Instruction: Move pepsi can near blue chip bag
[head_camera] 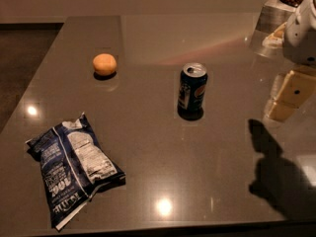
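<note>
The pepsi can [192, 89] stands upright near the middle of the grey table [148, 147]; it is dark blue with a silver top and a round logo. The blue chip bag [74, 169] lies flat at the front left, its white label panel facing up, well apart from the can. My gripper [289, 98] hangs at the right edge of the view, above the table and to the right of the can, not touching it. Its shadow falls on the table at the front right.
A round orange fruit [104, 64] sits at the back left of the table. A silver container [271, 14] with brown contents stands at the back right corner, behind my arm. The table's left edge meets dark floor.
</note>
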Robot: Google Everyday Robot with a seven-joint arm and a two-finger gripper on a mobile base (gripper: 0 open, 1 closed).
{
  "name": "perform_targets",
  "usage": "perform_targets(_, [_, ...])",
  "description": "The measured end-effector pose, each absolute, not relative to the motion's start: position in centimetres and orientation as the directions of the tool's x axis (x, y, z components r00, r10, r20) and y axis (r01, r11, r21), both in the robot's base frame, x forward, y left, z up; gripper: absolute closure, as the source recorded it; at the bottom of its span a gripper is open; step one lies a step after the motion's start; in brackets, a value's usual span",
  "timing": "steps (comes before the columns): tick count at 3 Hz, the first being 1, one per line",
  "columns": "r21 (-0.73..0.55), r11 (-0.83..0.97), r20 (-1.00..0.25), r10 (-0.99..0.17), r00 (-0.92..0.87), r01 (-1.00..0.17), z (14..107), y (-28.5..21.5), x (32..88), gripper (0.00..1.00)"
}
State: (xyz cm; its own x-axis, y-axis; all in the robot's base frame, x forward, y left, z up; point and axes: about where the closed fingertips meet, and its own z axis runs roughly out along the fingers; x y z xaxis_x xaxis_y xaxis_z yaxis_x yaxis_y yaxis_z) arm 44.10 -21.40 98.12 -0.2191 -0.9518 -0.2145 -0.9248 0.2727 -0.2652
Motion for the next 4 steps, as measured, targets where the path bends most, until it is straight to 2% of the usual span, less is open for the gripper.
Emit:
perform_targets(1, [-0.267, 0.282, -0.235, -0.946, -0.222, -0.921, 98.3, -20.6, 45.4, 0.00])
perform_targets(3, [-0.172, 0.246, -0.374, -0.912, -0.168, -0.954, 96.4, -15.5, 50.5, 0.00])
perform_targets(4, [-0.137, 0.229, -0.415, -0.897, -0.154, -0.964, 95.3, -13.9, 51.2, 0.00])
